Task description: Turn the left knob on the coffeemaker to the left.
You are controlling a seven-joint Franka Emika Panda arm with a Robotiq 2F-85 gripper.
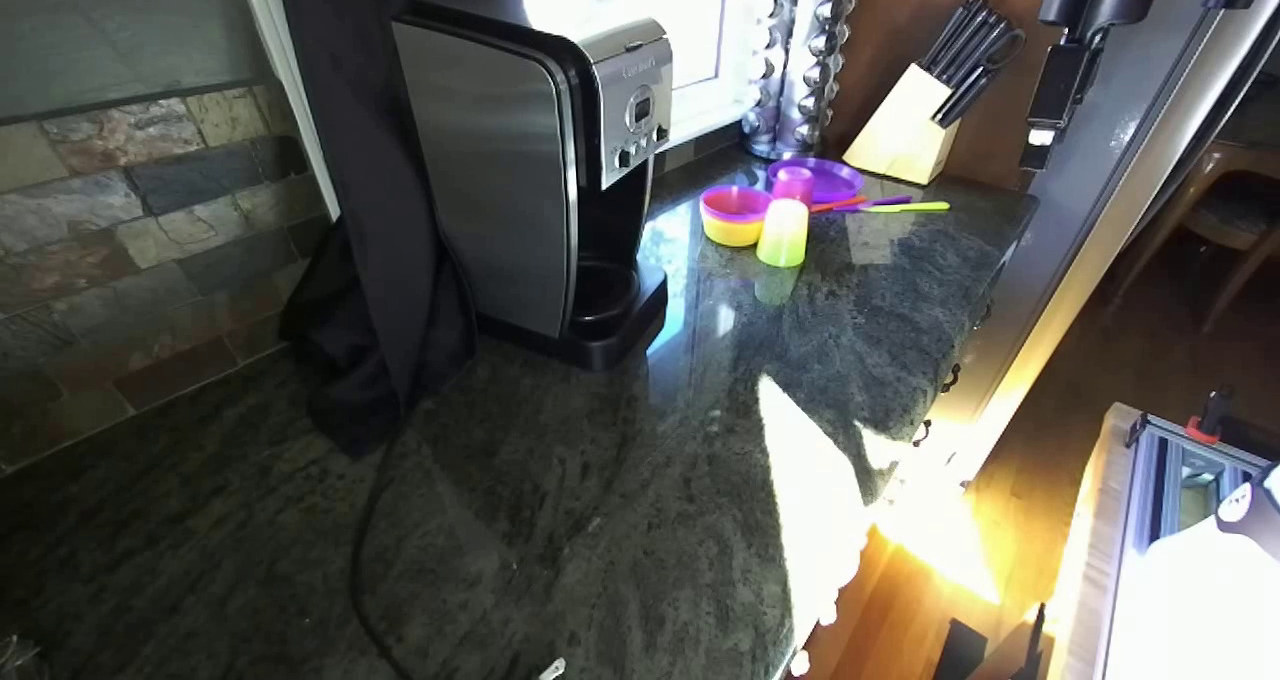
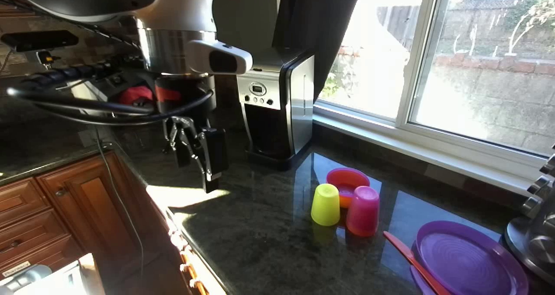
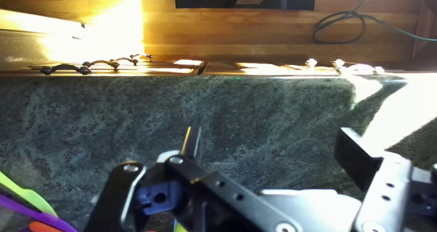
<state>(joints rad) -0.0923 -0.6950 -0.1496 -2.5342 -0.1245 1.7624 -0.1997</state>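
Note:
The coffeemaker (image 1: 480, 170) stands upright on the dark stone counter, with brushed-steel sides and a silver front panel; it also shows in an exterior view (image 2: 302, 108) with the panel facing the camera. Its left knob (image 2: 247, 98) is small and dark, below the display, and also shows in an exterior view (image 1: 624, 158). My gripper (image 2: 197, 169) points down above the counter, in front of the coffeemaker and apart from it. Part of it shows at the top right in an exterior view (image 1: 1055, 100). In the wrist view the jaws (image 3: 273, 145) are wide apart and empty; the coffeemaker is out of view.
A yellow-green cup (image 2: 325, 204), a pink cup (image 2: 363, 211), a bowl (image 2: 347, 173) and a purple plate (image 2: 472, 256) with cutlery stand farther along the counter. A knife block (image 1: 903, 130) is at the far end. A black curtain (image 1: 355, 160) hangs beside the coffeemaker.

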